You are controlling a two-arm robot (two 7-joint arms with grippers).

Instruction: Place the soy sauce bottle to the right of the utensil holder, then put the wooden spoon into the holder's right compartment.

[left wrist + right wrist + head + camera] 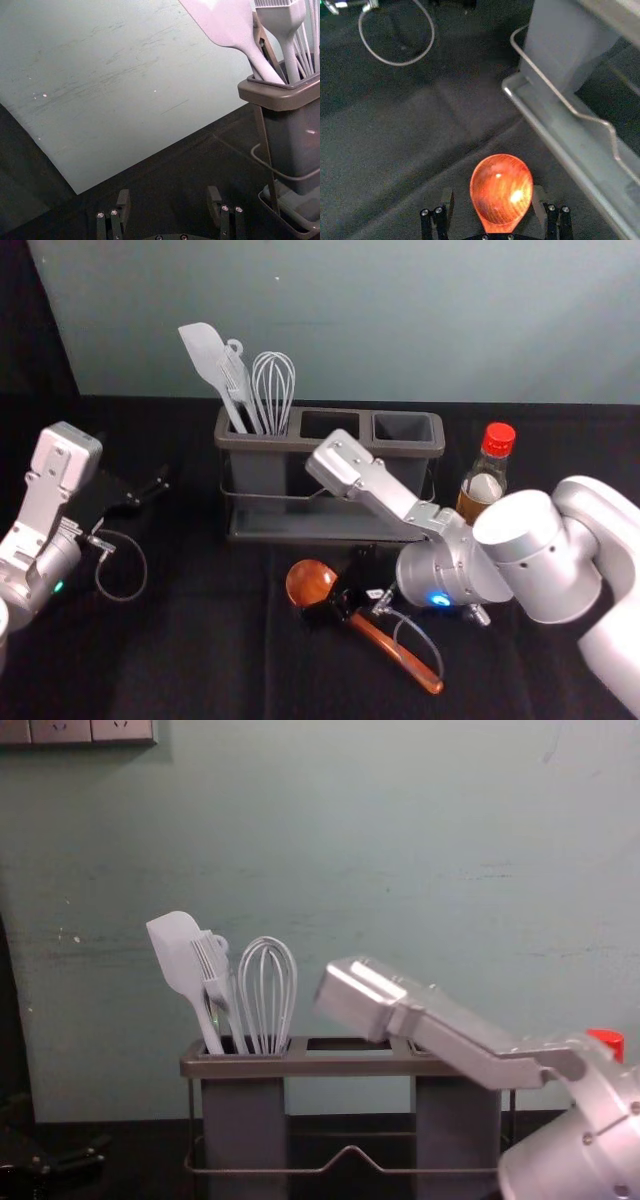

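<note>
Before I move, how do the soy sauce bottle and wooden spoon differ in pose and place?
The soy sauce bottle stands upright; the wooden spoon lies flat. The bottle is right of the holder, the spoon in front of it, between the open fingers of the right gripper. Both are outside the holder.

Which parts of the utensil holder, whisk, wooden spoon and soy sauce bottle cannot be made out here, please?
Soy sauce bottle's base: head view, behind the right arm.
Wooden spoon's neck: head view, covered by the right gripper.
Whisk's lower end: head view, inside the left compartment.
Utensil holder's right end: left wrist view, cut off by the edge.
</note>
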